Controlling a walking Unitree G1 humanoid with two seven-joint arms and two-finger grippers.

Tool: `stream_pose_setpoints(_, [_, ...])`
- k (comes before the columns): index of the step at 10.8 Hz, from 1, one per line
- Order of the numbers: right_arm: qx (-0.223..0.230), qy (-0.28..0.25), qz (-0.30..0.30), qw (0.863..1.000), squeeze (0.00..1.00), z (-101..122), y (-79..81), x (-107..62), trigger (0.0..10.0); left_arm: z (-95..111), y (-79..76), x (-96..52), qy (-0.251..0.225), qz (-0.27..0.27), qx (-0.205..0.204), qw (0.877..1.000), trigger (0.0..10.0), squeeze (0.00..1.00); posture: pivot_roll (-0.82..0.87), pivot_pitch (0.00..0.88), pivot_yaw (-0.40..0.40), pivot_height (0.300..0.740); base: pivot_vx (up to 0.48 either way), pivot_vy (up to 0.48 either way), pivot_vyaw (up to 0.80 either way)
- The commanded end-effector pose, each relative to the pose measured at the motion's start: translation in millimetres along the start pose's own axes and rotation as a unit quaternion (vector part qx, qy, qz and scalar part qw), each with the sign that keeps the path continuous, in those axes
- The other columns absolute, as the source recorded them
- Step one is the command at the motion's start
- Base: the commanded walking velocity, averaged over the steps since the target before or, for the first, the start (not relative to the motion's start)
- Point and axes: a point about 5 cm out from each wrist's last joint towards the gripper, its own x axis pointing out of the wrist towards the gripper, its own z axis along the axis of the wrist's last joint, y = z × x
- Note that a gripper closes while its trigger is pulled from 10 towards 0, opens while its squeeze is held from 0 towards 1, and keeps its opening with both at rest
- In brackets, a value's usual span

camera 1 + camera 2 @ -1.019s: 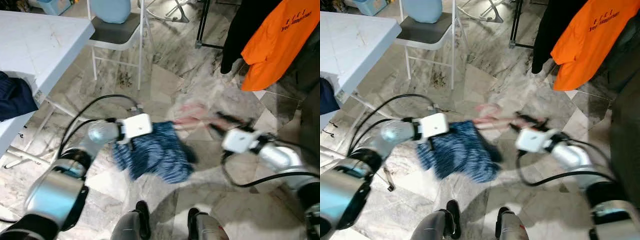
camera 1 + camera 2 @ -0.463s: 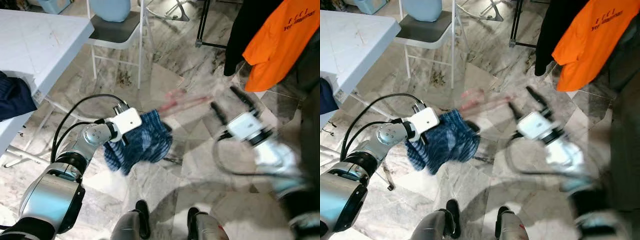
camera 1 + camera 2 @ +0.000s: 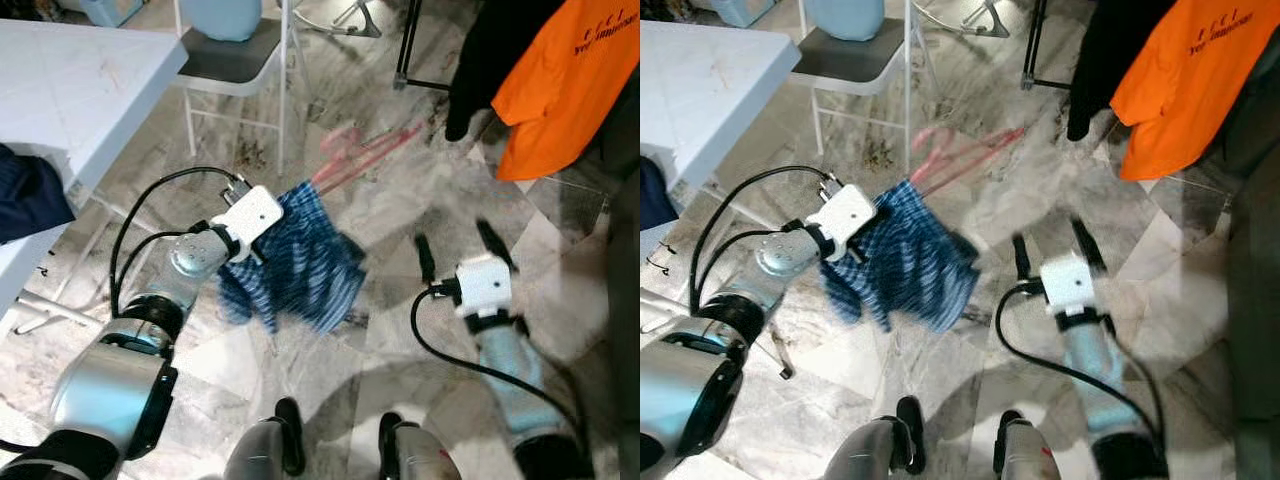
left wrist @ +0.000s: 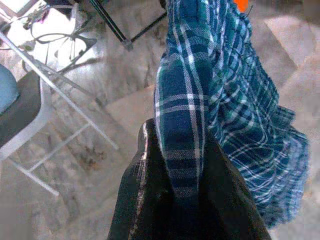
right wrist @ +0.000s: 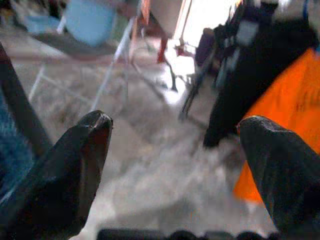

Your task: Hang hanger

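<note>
now the left gripper [image 4: 175, 165] is clamped on a blue plaid cloth [image 3: 300, 265] held above the floor [image 3: 400, 210], a blurred pink hanger [image 3: 355, 155] at its top. right gripper [image 3: 458, 245] gapes wide, empty, beside it.

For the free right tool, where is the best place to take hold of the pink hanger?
Probably the bare pink hanger rods beyond the blue plaid cloth, approached from the robot's right, fingers across them. The left tool grips the cloth end; the right tool is open.
</note>
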Motion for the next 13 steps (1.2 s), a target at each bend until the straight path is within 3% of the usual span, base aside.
stream_pose_setpoints(1, [0.031, 0.076, 0.003, 0.997, 0.62, -22.3, 8.8, -10.6, 10.0, 9.1, -2.1, 0.2, -0.046, -0.016, -0.016, 0.999, 0.0, 0.0, -0.09, 0.287, 0.145, 0.74, 0.0, 0.0, 0.0])
stream_pose_setpoints(3, [0.061, 0.12, -0.01, 0.991, 0.6, -32.8, 5.2, -12.2, 10.0, 26.1, -15.3, 2.7, -0.109, -0.096, 0.001, 0.989, 0.0, 0.0, -0.09, 0.298, 0.143, 0.74, 0.0, 0.0, 0.0])
stream_pose_setpoints(4, [0.066, 0.135, -0.015, 0.989, 0.42, -36.2, -2.4, -10.5, 10.0, 35.0, -19.7, 0.9, -0.14, -0.142, 0.031, 0.979, 0.0, 0.0, -0.08, 0.303, 0.143, 0.74, 0.0, 0.0, 0.0])
stream_pose_setpoints(5, [0.065, 0.14, -0.018, 0.988, 0.35, -37.0, -7.8, -9.5, 10.0, 41.9, -19.5, -1.1, -0.164, -0.153, 0.055, 0.973, 0.0, 0.0, -0.08, 0.307, 0.145, 0.74, 0.0, 0.0, 0.0])
stream_pose_setpoints(6, [0.056, 0.136, -0.022, 0.989, 0.35, -35.0, -17.1, -9.1, 10.0, 50.9, -16.6, -3.1, -0.195, -0.149, 0.075, 0.966, 0.0, 0.0, -0.09, 0.308, 0.145, 0.74, 0.0, 0.0, 0.0])
stream_pose_setpoints(8, [0.07, 0.137, -0.045, 0.987, 0.33, -34.7, -26.2, -12.0, 10.0, 50.1, -18.1, -7.3, -0.198, -0.176, 0.109, 0.958, 0.0, 0.0, -0.09, 0.314, 0.16, 0.74, 0.0, 0.0, 0.0])
stream_pose_setpoints(11, [0.079, 0.156, -0.039, 0.984, 0.32, -40.9, -17.0, -20.0, 10.0, 73.0, -20.2, -7.7, -0.259, -0.196, 0.137, 0.936, 0.0, 0.0, -0.09, 0.324, 0.179, 0.74, 0.0, 0.0, 0.0])
stream_pose_setpoints(13, [0.098, 0.164, -0.029, 0.981, 0.25, -42.6, -2.4, -18.6, 10.0, 92.4, -16.8, -5.5, -0.297, -0.186, 0.143, 0.925, 0.0, 0.0, -0.08, 0.322, 0.187, 0.74, 0.0, 0.0, 0.0])
